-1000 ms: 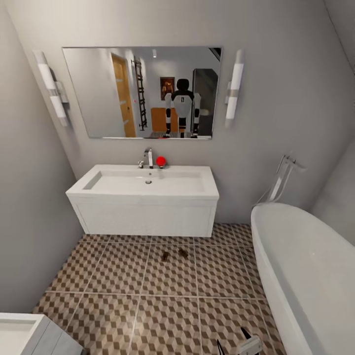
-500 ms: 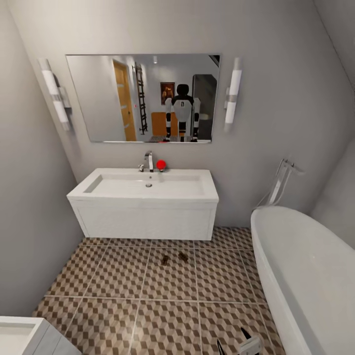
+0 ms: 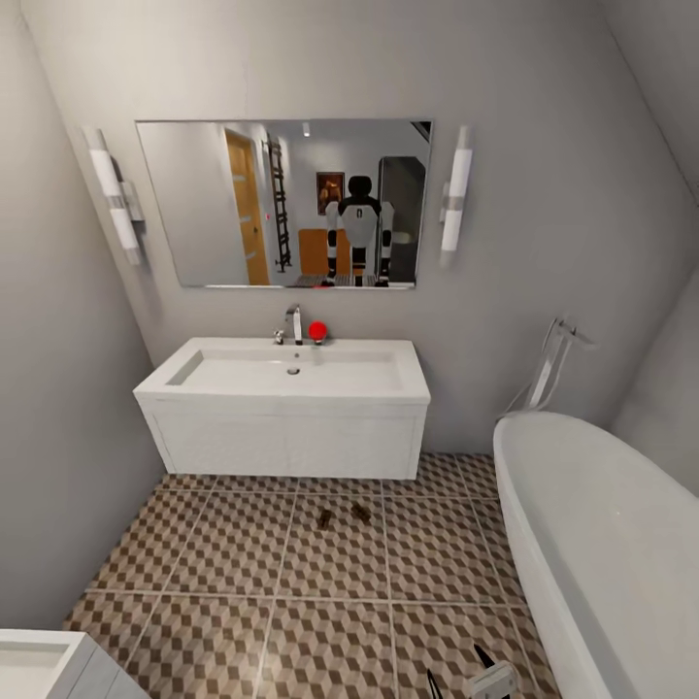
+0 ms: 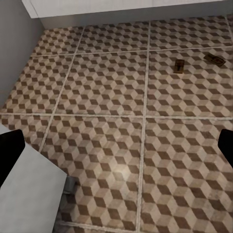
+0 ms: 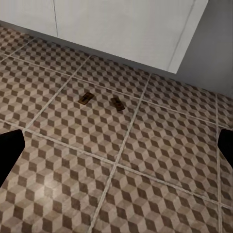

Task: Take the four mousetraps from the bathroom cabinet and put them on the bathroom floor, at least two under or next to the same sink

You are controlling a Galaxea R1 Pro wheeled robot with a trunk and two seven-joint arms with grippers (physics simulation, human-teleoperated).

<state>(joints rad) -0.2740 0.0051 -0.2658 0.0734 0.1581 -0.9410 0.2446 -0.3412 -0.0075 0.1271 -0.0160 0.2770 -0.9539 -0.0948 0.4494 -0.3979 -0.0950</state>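
Two mousetraps (image 3: 324,519) (image 3: 360,512) are seen lying flat on the bathroom floor (image 3: 233,544), side by side but apart, on the tile just in front of the sink (image 3: 291,374) and a little out from under its white wall-hung vanity (image 3: 286,442). In the left wrist view the same pair is found on one tile, the first (image 4: 179,66) angled nearly upright in the picture and the second (image 4: 213,59) turned more sideways, with a grout line between them and the camera. In the right wrist view the two boards (image 5: 86,98) (image 5: 117,104) are shown near each other on the patterned tiles, close to the vanity's lower edge (image 5: 121,34). A chrome faucet (image 3: 293,320) is mounted at the back of the basin, with a small red ball (image 3: 316,331) just beside it. Above the sink a mirror (image 3: 286,202) is hung, flanked by two wall lamps (image 3: 115,199) (image 3: 454,194), and the robot's own reflection is caught in it. A white bathtub (image 3: 592,544) is set along the right wall. The right gripper (image 3: 481,675) is seen at the lower edge of the head view, its jaws spread apart and empty. The left gripper (image 4: 116,155) is shown by two dark fingertips (image 4: 9,155) at opposite edges of the left wrist view, held wide apart with nothing between them.
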